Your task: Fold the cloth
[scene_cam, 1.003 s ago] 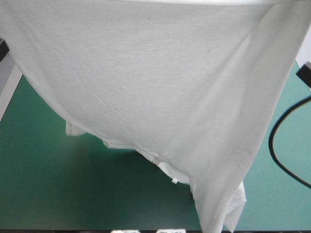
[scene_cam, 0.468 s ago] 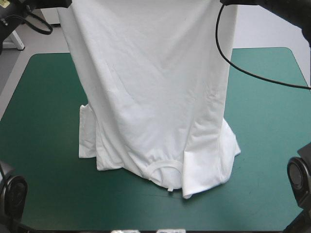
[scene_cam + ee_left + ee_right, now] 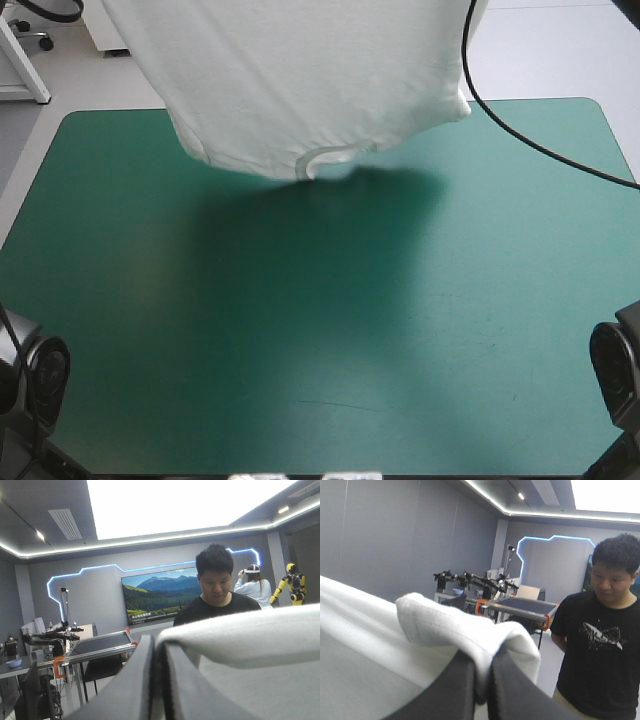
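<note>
At the near corners of the worktop sit the rounded black joints of the left arm and the right arm. From there both arms go up out of the high view. Between them the broad teal-green cover lies bare across its near half. Farther back a soft dark shadow spreads over the cover.

Just beyond the shadow hangs the white, short-sleeved fabric T-shirt, held up over the far part of the worktop. Its ribbed neck opening is at the lowest edge, so the garment hangs upside down. Whether that edge touches the cover cannot be told.

Both arms are raised high, their wrist views looking level into the room. The left tool has its two broad black fingers pressed almost together on the T-shirt's edge, and white cloth stretches away to one side. The right tool is likewise clamped on the T-shirt, a thick hemmed fold draped over its fingertips.
</note>
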Robot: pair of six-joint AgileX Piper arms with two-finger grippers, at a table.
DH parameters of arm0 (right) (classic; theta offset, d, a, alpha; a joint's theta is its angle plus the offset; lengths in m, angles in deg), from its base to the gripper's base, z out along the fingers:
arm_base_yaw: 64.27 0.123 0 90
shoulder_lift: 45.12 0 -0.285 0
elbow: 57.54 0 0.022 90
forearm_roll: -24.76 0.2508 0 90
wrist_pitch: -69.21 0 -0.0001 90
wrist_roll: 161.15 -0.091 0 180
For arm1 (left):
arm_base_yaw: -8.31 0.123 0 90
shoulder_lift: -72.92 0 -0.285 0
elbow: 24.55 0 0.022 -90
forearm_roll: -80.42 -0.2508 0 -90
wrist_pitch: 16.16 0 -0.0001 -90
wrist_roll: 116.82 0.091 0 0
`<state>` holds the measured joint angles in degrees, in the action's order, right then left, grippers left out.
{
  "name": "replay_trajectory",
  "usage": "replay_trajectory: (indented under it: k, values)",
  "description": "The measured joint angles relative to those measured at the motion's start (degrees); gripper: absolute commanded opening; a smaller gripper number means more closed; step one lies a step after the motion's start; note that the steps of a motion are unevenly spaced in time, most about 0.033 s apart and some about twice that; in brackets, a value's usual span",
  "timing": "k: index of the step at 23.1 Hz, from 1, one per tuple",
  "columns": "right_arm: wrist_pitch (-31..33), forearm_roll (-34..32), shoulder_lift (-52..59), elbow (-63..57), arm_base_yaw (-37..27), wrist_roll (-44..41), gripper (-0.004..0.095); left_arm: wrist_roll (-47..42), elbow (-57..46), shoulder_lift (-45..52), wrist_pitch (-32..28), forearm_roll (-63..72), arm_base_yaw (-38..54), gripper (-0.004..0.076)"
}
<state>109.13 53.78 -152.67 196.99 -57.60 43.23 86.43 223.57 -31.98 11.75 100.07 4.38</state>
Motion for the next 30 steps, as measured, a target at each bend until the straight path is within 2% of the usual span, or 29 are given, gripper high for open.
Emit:
replay_trajectory:
  k: [1, 3, 4, 5, 6, 7, 8, 10, 13, 19, 25, 30]
  values:
    - [1.28, -0.08, -0.32, 0.05, 0.0, -0.19, -0.0017, 0.16, 0.16, 0.0, 0.74, -0.54, 0.0, -0.0009]
    - [6.98, -2.07, -2.37, 0.05, 0.0, -2.34, -0.0016, -0.04, 0.36, -0.95, 7.94, -1.53, 0.0, -0.0009]
    - [12.39, -4.71, -4.64, -0.1, 0.0, -4.6, -0.0016, -1.38, 0.22, -2.65, 16.07, -1.99, 0.0, -0.0009]
    - [14.72, -5.71, -5.67, -0.66, 0.0, -5.53, -0.0017, -1.98, -0.2, -3.71, 19.76, -2.08, 0.0, -0.0009]
    - [18.07, -7.57, -7.0, -3.62, 0.0, -7.19, -0.0016, -3.76, -2.29, -6.08, 29.06, -2.4, 0.0, -0.0009]
    - [19.31, -8.07, -7.34, -5.55, 0.0, -7.63, -0.0017, -4.57, -3.87, -7.12, 32.46, -2.67, 0.0, -0.0009]
    - [22.87, -8.55, -7.83, -9.45, -0.05, -7.97, -0.0016, -6.48, -8.0, -9.43, 39.5, -4.28, 0.0, -0.0009]
    - [27.79, -7.0, -7.85, -15.32, -0.05, -7.67, -0.0011, -7.86, -15.44, -10.74, 43.92, -5.77, 0.0, -0.0009]
    - [29.38, -3.82, -6.3, -27.8, -0.05, -5.74, -0.0011, -7.2, -28.01, -8.01, 43.86, -6.0, 0.0, -0.0009]
    - [23.02, -3.44, 7.71, -56.09, -0.05, -3.18, -0.0013, -3.14, -53.85, 5.38, 39.23, -3.57, 0.0, -0.0009]
    - [21.07, -2.56, 22.43, -76.09, -0.05, -2.55, -0.0013, -1.11, -69.11, 18.87, 38.63, -2.34, 0.0, -0.0009]
    - [21.0, -2.83, 32.95, -87.96, -0.05, -4.29, -0.0013, -0.85, -79.22, 27.12, 39.15, -2.28, 0.0, -0.0009]
